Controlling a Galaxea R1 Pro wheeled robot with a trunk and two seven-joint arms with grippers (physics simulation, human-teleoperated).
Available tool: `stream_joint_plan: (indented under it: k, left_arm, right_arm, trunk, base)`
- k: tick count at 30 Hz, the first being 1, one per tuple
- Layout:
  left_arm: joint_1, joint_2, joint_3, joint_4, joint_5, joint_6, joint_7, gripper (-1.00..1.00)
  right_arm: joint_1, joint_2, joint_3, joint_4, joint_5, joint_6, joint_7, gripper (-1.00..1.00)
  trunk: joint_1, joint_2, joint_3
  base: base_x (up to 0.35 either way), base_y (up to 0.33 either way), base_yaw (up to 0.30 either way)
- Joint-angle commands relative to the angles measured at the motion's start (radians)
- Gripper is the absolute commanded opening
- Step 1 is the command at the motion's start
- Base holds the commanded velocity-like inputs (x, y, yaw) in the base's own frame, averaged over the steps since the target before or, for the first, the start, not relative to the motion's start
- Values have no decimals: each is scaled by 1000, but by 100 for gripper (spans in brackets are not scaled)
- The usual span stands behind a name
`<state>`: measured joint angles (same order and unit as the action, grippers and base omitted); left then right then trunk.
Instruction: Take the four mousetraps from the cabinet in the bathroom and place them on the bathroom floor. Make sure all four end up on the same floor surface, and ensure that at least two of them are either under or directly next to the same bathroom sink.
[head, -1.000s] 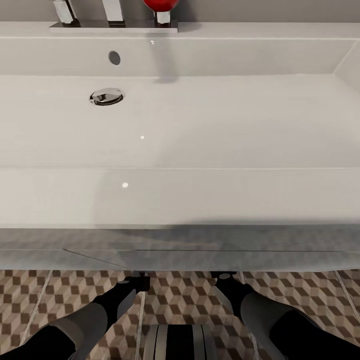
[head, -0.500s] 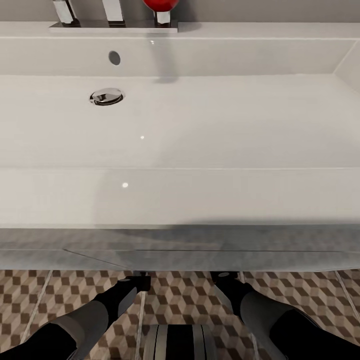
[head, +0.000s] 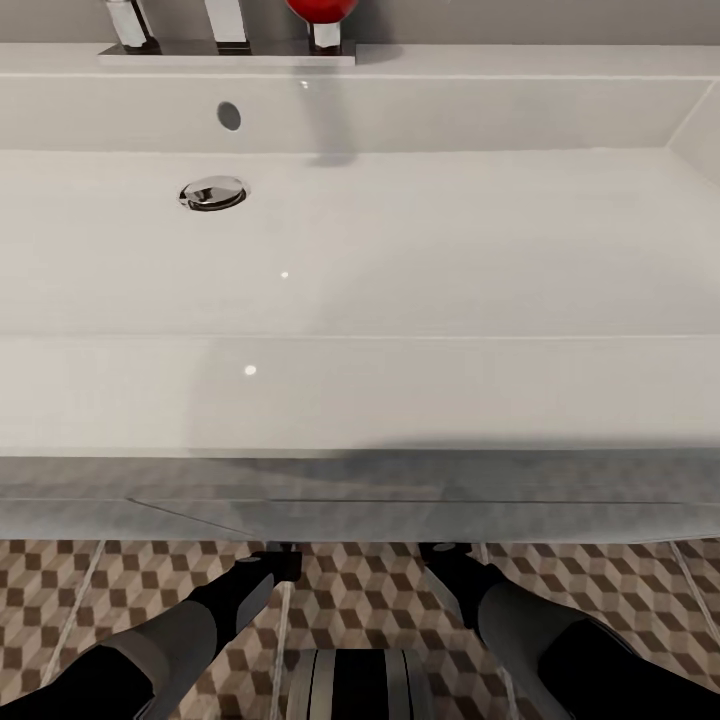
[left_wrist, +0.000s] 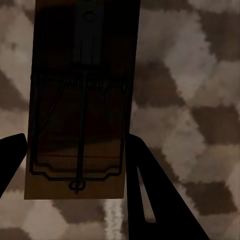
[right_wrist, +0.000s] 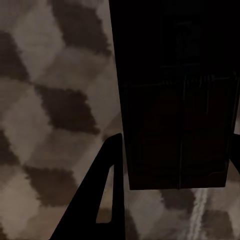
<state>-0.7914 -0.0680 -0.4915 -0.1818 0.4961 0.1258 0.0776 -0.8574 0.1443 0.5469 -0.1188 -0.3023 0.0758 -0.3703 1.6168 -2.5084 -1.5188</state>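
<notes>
Holding one trap per arm, both arms reaching in under the front edge of the sink (head: 360, 390). Left gripper (left_wrist: 75, 165): fingers (left_wrist: 150, 190) sit either side of a mousetrap (left_wrist: 82, 100), pressed against its long edges as far as I can judge, so I read it as clamped on the board, wire fittings facing the wrist camera. Right gripper (right_wrist: 172, 165): same picture, one finger (right_wrist: 107, 185) against the edge of a second mousetrap (right_wrist: 177, 95), very dark in the vanity's shadow; the far finger barely shows at the frame edge, grip looks closed on it. Cube-pattern bathroom floor (left_wrist: 195, 75) is behind both boards, but I can't tell whether they touch the tiles or hang just above. From the head camera both forearms disappear beneath the basin, tap and red ball (head: 322, 8) at the back. Step in hand: placing these two under the sink. Next: lower until the boards sit flat, open both, back the arms straight out without dragging them.
</notes>
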Motion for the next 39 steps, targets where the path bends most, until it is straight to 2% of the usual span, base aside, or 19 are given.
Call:
stream_joint_plan:
  k: [1,10,20,28,39]
  left_arm:
    - [0,0,-9,-2,9,5,7,-100]
    - [0,1,-9,-3,9,5,7,-100]
    - [0,2,-9,-4,8,5,7,-100]
    - [0,2,-9,-7,7,3,7,-100]
    - [0,2,-9,-7,7,3,7,-100]
  right_arm:
    - [0,0,8,-2,-7,7,-4,-100]
    - [0,-1,8,-3,-7,2,-4,-100]
    - [0,-3,8,-4,-7,-6,-4,-100]
    - [0,-4,8,-3,-6,-49,-4,-100]
    - [0,-3,8,-4,-7,-53,-4,-100]
  trunk:
    - [0,0,-1]
    - [0,0,-3]
    - [0,0,-16]
    - [0,0,-25]
    - [0,0,-40]
  base:
    - [0,0,0]
    - [0,0,8]
    - [0,0,52]
    - [0,0,55]
    - [0,0,61]
